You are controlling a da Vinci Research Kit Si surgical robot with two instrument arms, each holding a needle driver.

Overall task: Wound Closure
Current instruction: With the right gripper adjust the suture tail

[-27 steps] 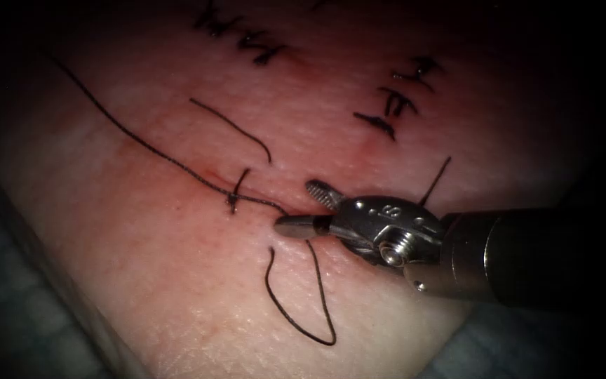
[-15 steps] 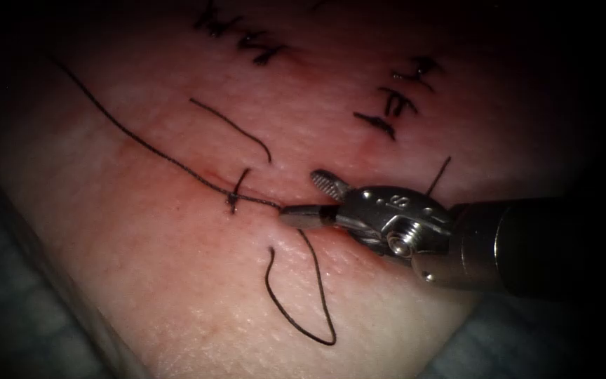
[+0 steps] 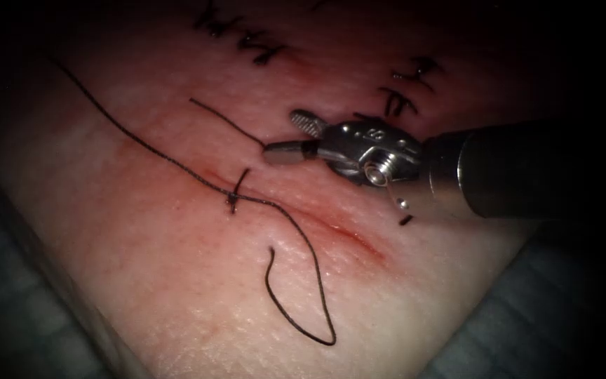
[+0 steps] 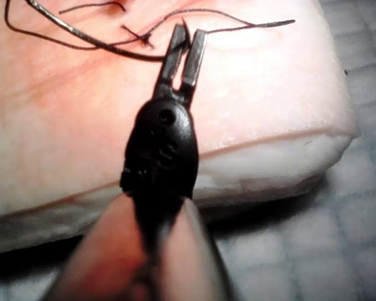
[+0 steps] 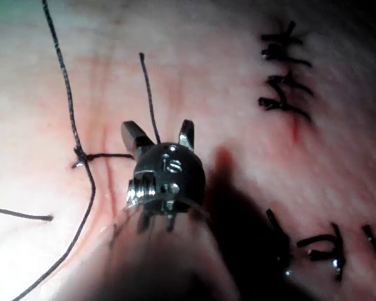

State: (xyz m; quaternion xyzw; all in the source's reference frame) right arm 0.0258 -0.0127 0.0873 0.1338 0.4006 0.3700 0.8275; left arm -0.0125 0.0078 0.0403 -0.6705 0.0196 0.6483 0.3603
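The right tool [image 3: 285, 135] hovers over the tissue [image 3: 177, 281] on the far right side of the cut [image 3: 331, 228], with its jaws open and nothing in them. A loose cut end of thread [image 3: 226, 119] runs up to its lower jaw. A knot [image 3: 233, 196] sits on the cut. From it the thread [image 3: 120, 126] runs off to the upper left, and a tail [image 3: 317, 295] loops down and ends at the lower middle. In the right wrist view the open right tool [image 5: 159, 128] stands just beside the knot [image 5: 80, 157]. The left tool [image 4: 187, 30] shows above the tissue near the knot [image 4: 144, 41], jaws slightly apart.
Two rows of earlier dark stitches [image 3: 254, 42] [image 3: 401, 98] lie at the back of the tissue. Red fluid stains the cut line. A blue-grey cloth [image 3: 22, 316] lies beyond the tissue's lower edges.
The right tool has lifted away from the thread just right of the knot and moved up and left toward the loose thread piece. Its jaws stayed open. The tail now lies free.
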